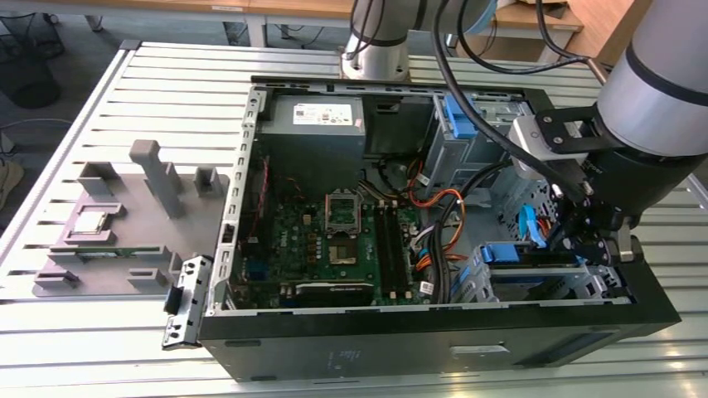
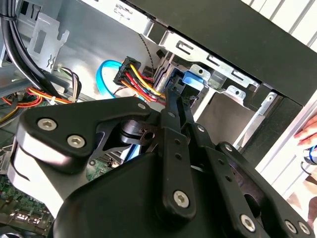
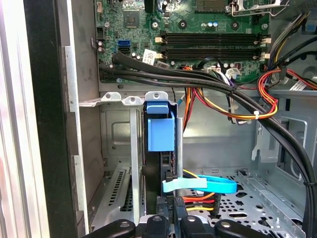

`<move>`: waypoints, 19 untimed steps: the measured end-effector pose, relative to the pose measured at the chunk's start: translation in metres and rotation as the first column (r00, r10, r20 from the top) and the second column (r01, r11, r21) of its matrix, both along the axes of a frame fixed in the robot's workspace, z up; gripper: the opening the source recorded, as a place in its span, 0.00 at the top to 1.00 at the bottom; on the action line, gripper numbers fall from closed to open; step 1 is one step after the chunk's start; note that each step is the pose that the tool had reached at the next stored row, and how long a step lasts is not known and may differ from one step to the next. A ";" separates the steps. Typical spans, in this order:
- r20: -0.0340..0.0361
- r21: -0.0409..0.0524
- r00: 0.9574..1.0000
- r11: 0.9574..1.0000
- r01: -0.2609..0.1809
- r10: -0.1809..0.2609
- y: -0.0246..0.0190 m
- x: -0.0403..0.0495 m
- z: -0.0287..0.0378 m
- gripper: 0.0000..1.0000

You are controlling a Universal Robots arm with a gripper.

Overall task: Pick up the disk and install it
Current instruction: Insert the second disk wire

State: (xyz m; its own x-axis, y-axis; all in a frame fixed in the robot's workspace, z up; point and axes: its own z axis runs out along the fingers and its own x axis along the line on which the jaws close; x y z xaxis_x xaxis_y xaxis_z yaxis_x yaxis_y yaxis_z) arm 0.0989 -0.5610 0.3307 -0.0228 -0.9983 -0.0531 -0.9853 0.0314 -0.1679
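Spanning slatted table (image 1: 166, 83) (wooden desks (image 1: 277, 8) behind)

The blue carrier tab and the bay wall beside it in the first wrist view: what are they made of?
The bright blue carrier tab looks like moulded plastic: uniform colour, matte sheen, rounded edges. The grey drive-bay wall looks like bare stamped sheet metal: dull silver, punched holes, folded tabs.

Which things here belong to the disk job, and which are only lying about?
For the job:
- disk, standing on edge in the drive bay
- gripper, down at that bay
- computer case

Lying about:
- grey holder block on the table
- small square chip on that block
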 end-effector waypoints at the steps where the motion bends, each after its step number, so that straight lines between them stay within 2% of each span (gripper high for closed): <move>1: 0.000 0.001 1.000 1.000 0.000 0.000 0.0000 0.0000 0.0000 0.83; 19: 0.000 0.001 1.000 1.000 0.000 0.000 0.0000 0.0000 -0.0036 0.83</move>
State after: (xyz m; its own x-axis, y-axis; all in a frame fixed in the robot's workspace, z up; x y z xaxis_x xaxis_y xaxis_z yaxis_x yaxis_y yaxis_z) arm 0.0989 -0.5611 0.3270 -0.0227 -0.9983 -0.0539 -0.9853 0.0315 -0.1678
